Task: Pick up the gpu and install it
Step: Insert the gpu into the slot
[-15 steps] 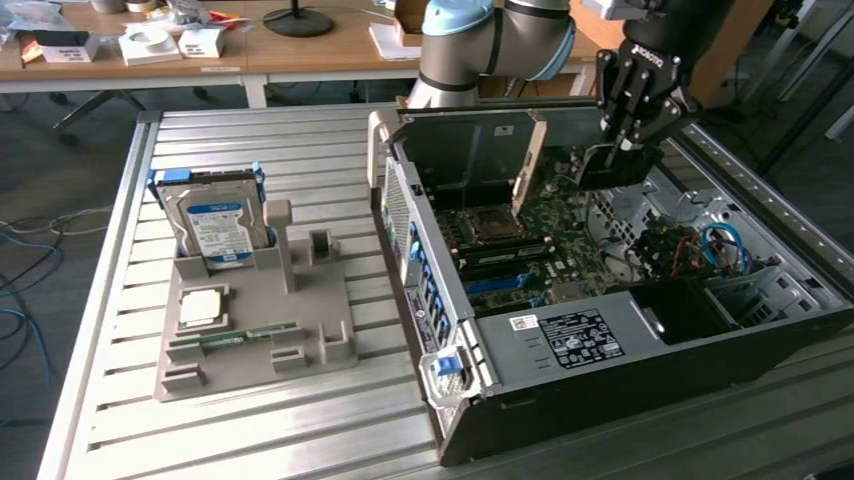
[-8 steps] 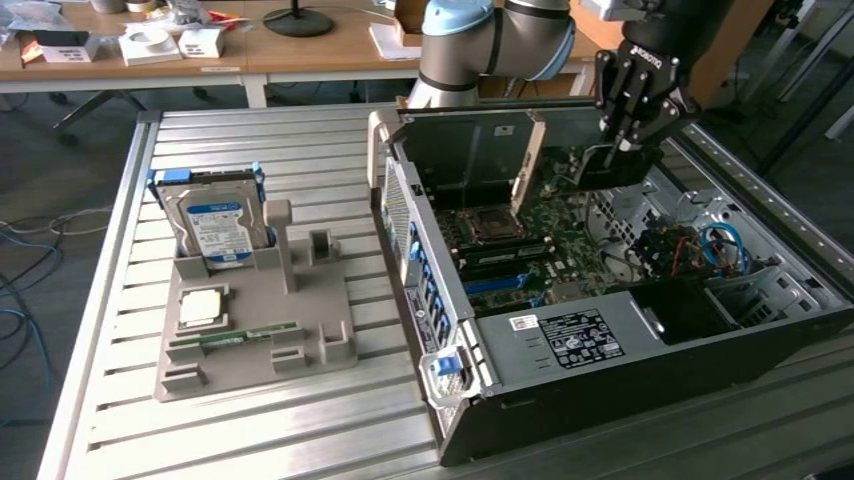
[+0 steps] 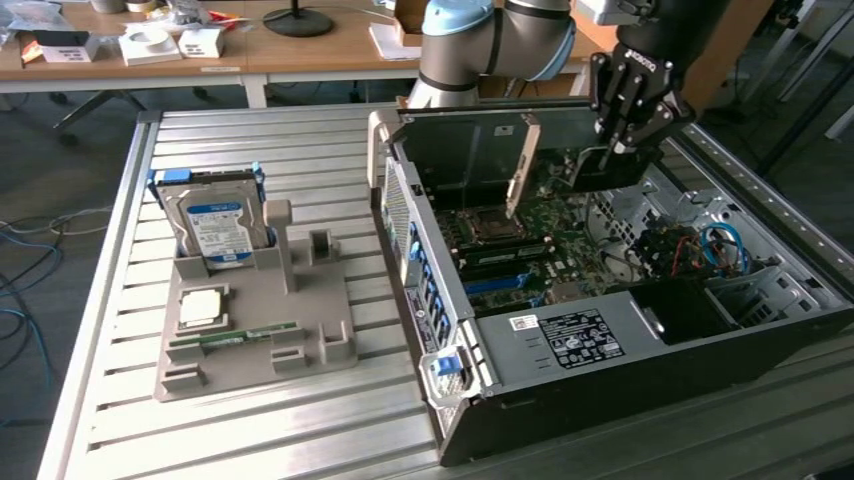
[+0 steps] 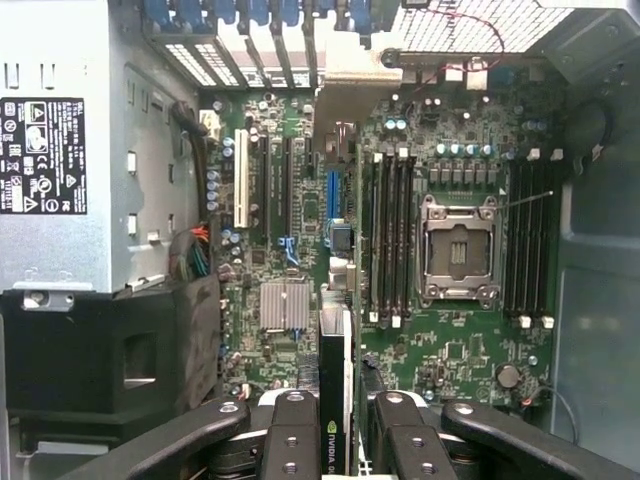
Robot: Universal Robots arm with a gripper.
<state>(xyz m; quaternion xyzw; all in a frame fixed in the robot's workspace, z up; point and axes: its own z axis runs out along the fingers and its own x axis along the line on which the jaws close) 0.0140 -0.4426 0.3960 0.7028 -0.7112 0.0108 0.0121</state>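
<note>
One gpu (image 4: 334,420), one computer case (image 3: 641,400), one hard drive (image 3: 214,225), one RAM stick (image 3: 251,333), one holder (image 3: 314,300).

gpu (image 4: 335,400) seen edge-on only, near end cut off by picture edge, clamped between gripper (image 4: 338,445) fingers (image 4: 292,440); finger bases cropped too; exterior view: arm (image 3: 494,40) upper links cut off; case (image 3: 801,300) corner ran past exterior view's right edge; power supply label (image 4: 40,155) print too small to read.

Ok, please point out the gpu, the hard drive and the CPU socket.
gpu (image 4: 333,400): wrist view, on its black edge.
hard drive (image 3: 214,225): exterior view, on its blue label.
CPU socket (image 4: 457,250): wrist view, on the socket's centre.
</note>
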